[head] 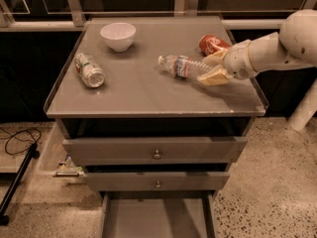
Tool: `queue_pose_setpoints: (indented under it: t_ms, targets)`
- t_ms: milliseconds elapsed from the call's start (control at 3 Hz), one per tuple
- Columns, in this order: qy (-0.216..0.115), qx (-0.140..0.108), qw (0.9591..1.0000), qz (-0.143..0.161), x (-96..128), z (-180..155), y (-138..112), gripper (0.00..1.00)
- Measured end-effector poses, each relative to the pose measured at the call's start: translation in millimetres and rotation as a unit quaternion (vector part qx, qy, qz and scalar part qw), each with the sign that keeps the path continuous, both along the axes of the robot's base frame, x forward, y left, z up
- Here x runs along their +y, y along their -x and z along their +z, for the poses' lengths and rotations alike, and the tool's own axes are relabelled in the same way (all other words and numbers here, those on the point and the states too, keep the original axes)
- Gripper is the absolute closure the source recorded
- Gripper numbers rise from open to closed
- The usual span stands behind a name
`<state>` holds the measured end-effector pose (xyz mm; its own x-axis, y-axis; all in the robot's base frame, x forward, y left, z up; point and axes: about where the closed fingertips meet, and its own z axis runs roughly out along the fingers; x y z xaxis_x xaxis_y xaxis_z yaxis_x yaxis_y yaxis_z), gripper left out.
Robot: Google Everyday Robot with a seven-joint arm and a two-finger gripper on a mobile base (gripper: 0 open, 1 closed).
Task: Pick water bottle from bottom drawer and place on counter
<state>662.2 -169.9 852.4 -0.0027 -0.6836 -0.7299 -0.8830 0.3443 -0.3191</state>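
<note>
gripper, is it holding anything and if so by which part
The gripper holds the water bottle by its base end, one finger on each side. The capped end points left over the counter.

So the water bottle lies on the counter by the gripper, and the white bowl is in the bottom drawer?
No: the camera view shows the white bowl on the counter, back left, not in the bottom drawer. The water bottle does lie by the gripper.
</note>
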Motion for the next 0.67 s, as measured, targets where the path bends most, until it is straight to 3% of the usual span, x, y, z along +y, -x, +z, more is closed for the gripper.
queue_pose_setpoints:
  t_ms: [667]
  targets:
    - [0.000,0.000,1.0000,0.000,0.1,0.0,0.0,0.36]
